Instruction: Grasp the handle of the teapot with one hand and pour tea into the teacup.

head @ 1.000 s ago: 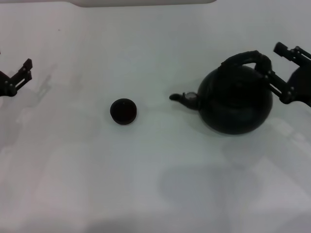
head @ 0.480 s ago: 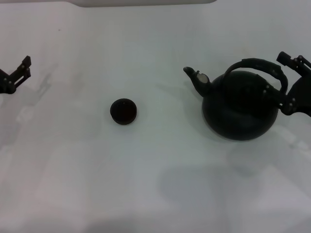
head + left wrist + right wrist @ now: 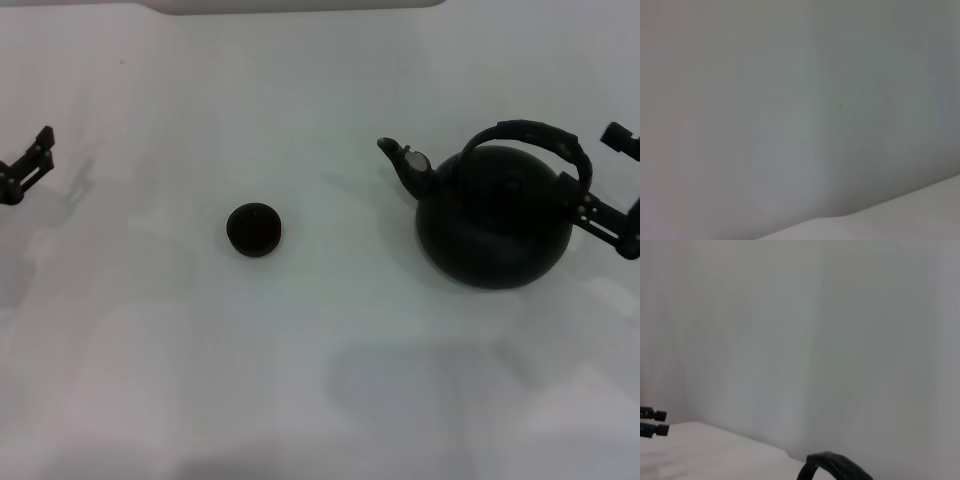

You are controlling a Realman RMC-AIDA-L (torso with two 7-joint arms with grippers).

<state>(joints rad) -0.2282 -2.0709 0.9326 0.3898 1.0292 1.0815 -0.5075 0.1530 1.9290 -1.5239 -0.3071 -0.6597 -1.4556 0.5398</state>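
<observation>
- The bare white surface (image 3: 320, 400) is lying nearest, in front of both pincers, with nothing of the task on it.
- The cup (image 3: 254, 230) is standing upright well off to the left of the right pincer (image 3: 612, 180), beyond the teapot's spout (image 3: 400, 160). It is too dark inside to tell whether it is holding tea.
- The teapot (image 3: 495, 225) is sitting upright just to the left of the right pincer, with its spout pointing toward the cup and its handle (image 3: 530, 130) arching over the top.
- The right pincer is spread wide and holding nothing. One finger is standing clear to the right of the handle and the other is lying low against the pot's side. The arm is coming in level from the right edge.
- This is fitting two stages: a pincer closing in for the grasp, or one letting go after a pour.
- In my judgement, either way the fingers should be travelling straight along their own line, without brushing the handle, so the pot is not turning or sliding.
- The left pincer (image 3: 30, 160) is waiting far from the cup at the left edge. It is showing a wide gap and holding nothing, and its arm is angling inward.
</observation>
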